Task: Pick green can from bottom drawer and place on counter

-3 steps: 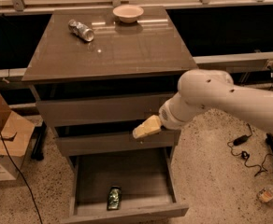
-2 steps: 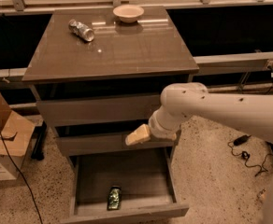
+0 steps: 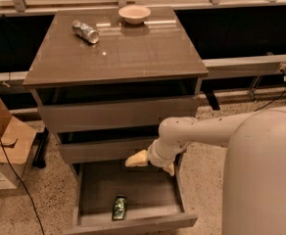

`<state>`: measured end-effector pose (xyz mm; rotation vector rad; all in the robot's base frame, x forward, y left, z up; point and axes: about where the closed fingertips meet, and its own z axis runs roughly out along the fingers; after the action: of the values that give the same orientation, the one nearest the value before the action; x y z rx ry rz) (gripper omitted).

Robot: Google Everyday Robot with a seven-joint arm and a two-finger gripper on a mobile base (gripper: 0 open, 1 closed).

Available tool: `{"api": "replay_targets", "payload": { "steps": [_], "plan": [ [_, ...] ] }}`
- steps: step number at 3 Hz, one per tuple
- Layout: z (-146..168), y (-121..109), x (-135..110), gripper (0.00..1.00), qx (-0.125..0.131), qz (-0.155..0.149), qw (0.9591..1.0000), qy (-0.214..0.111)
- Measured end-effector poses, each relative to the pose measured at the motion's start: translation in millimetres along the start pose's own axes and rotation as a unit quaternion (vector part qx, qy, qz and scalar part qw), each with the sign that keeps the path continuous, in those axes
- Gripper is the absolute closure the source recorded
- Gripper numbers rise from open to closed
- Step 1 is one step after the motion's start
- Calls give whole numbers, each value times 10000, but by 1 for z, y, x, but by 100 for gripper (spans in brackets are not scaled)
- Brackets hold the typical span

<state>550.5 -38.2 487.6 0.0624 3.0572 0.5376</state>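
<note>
The green can (image 3: 119, 207) lies on its side near the front wall of the open bottom drawer (image 3: 133, 223). My gripper (image 3: 152, 164) hangs over the back of that drawer, just under the middle drawer's front, up and to the right of the can and apart from it. Its cream fingers (image 3: 136, 159) are spread and hold nothing. The counter (image 3: 133, 53) is the glossy top slab of the cabinet above.
A silver-grey can (image 3: 85, 32) lies on the counter's back left and a pale bowl (image 3: 134, 14) stands at its back edge. A cardboard box (image 3: 3, 148) sits on the floor at the left. A cable (image 3: 11, 170) runs across the floor.
My arm has swung left and down, bringing the gripper from beside the middle drawer's right end to over the back of the open bottom drawer. The can has not moved.
</note>
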Motion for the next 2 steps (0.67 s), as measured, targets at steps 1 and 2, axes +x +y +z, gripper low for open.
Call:
{"api": "replay_targets", "payload": {
  "steps": [1, 2],
  "plan": [
    [11, -2, 1, 0, -25, 59, 10000, 16],
    [18, -5, -2, 0, 3, 251, 9997, 63]
  ]
}}
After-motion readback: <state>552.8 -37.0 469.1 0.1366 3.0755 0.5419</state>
